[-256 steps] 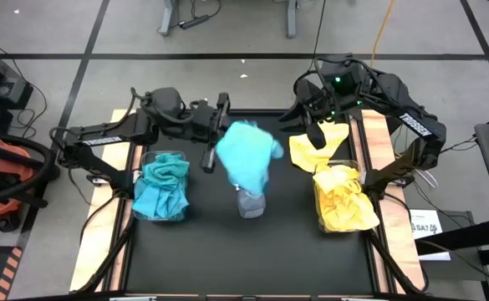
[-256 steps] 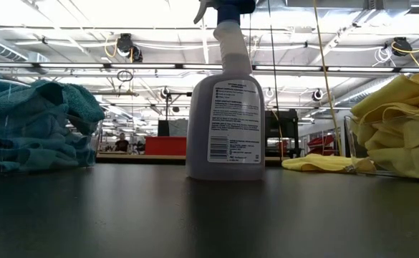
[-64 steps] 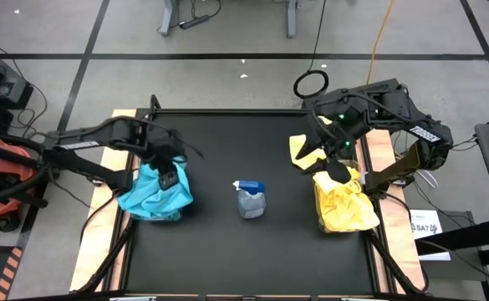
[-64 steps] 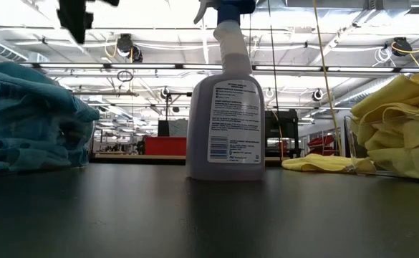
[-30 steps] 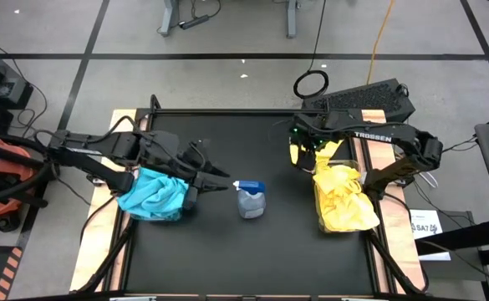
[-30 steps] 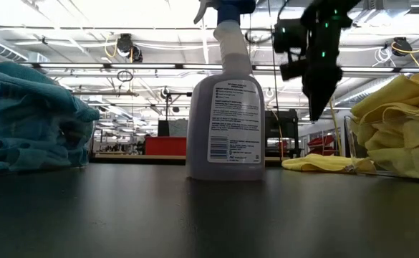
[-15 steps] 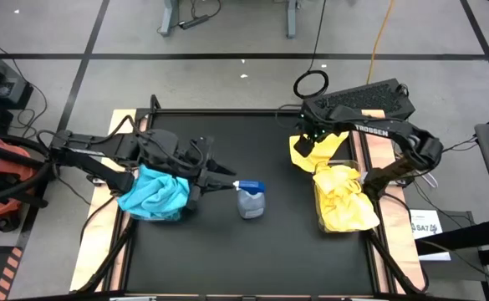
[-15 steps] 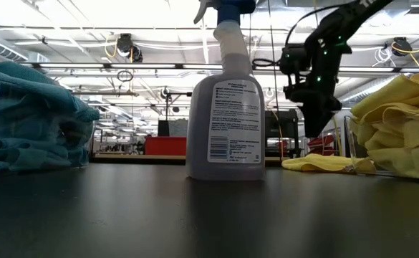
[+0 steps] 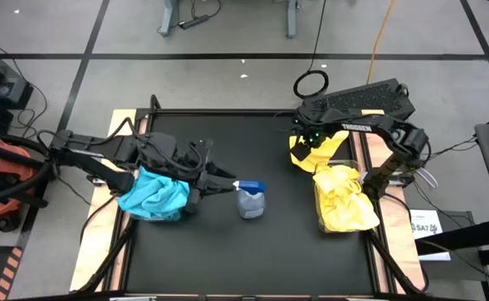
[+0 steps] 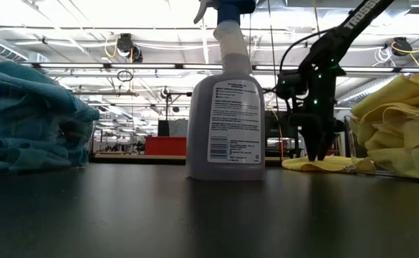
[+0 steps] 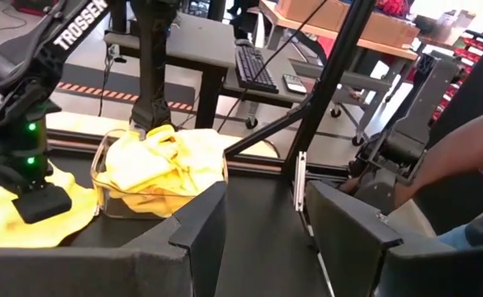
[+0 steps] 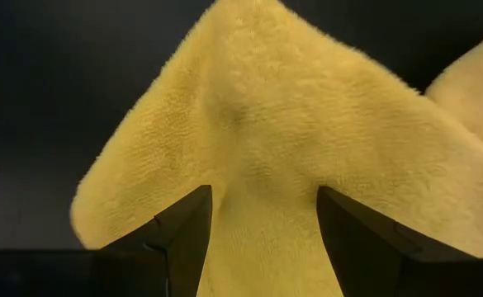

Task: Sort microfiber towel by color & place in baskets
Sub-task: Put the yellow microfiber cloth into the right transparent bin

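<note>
A loose yellow towel (image 9: 304,156) lies flat on the black table by its far right side. My right gripper (image 12: 262,206) points down at it, open, one finger on each side of a raised part of the cloth. Just nearer stands the right basket (image 11: 109,194), heaped with yellow towels (image 9: 342,199). The left basket (image 10: 84,143) holds teal towels (image 9: 154,194). My left gripper (image 11: 266,227) hangs open and empty to the right of that basket, pointing level toward the table's right. My right gripper comes at the loose yellow towel from above, fingers pointing down (image 10: 316,152), over the cloth's middle (image 12: 258,124). Its tips stand at the level of the cloth's surface; I cannot tell whether they touch it.
A grey spray bottle with a blue top (image 9: 251,199) stands at the table's middle, just right of my left gripper. Wooden boards flank the black mat. A person's arm (image 11: 472,157) shows beyond the table's right side. The table's near half is bare.
My right gripper has come down from high above the table onto the loose yellow towel, rolling about its own axis on the way. Its fingers have stayed open. The towel has not moved.
</note>
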